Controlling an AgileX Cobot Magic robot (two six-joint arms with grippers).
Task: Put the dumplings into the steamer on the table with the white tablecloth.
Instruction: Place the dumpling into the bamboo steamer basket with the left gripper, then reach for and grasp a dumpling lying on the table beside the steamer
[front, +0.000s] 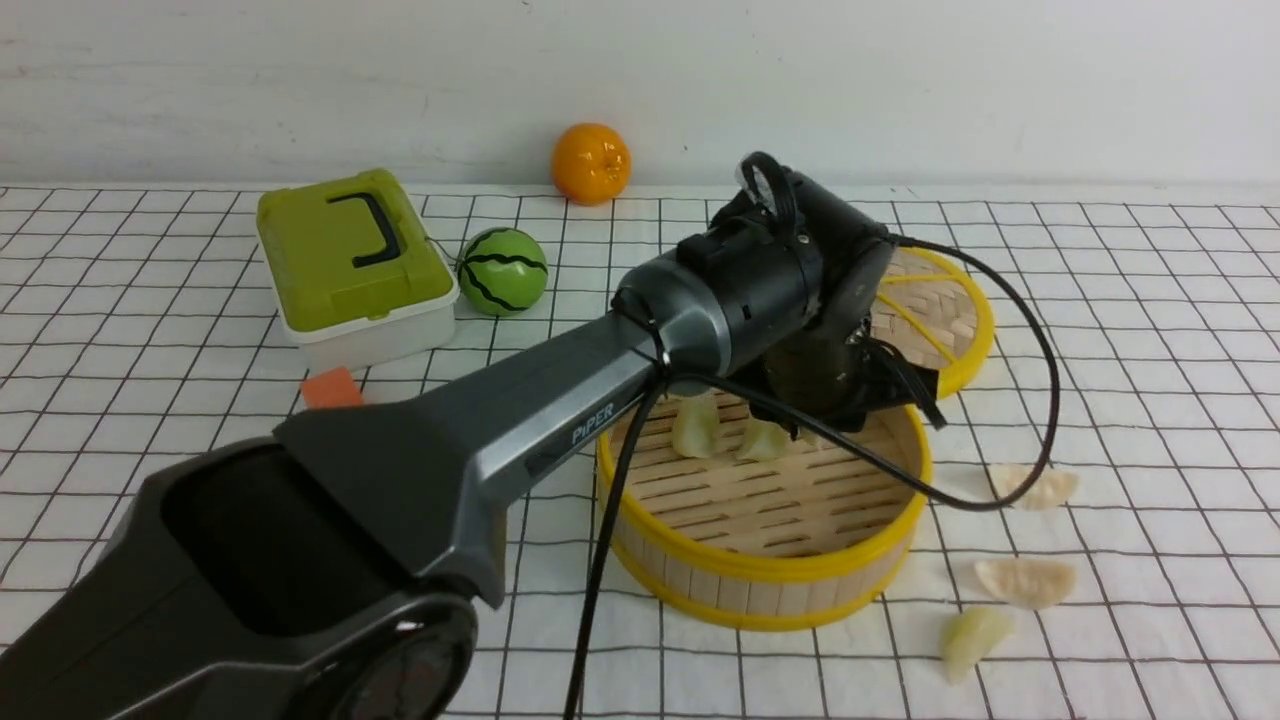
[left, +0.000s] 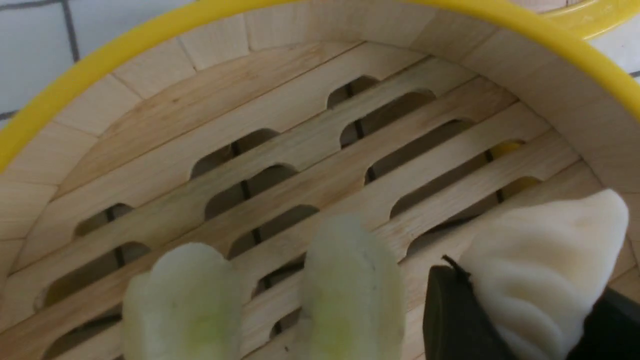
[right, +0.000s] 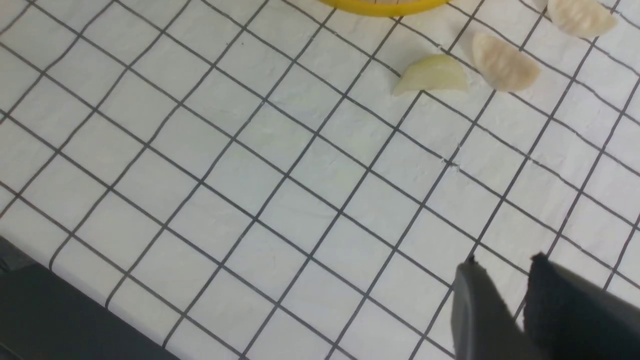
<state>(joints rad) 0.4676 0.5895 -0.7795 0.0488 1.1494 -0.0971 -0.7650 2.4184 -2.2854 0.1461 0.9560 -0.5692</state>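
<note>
While 2 dumplings (left: 185, 300) lie in the steamer (front: 760, 575), a 3rd dumpling (left: 545, 250) is gripped there by the left hand (left: 522, 315); 3 others (front: 1025, 580) are seen on the desk (right: 250, 175), and the right hand (right: 505, 262) is held slightly open, empty.

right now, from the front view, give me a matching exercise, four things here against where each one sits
Things:
1. orange
2. lid
3. cube
4. loose dumplings

Places:
a. just in front of the box
b. on the cloth, right of the steamer
c. farthest back of all
d. right behind the steamer

Pairs: 1-c, 2-d, 3-a, 4-b
</note>
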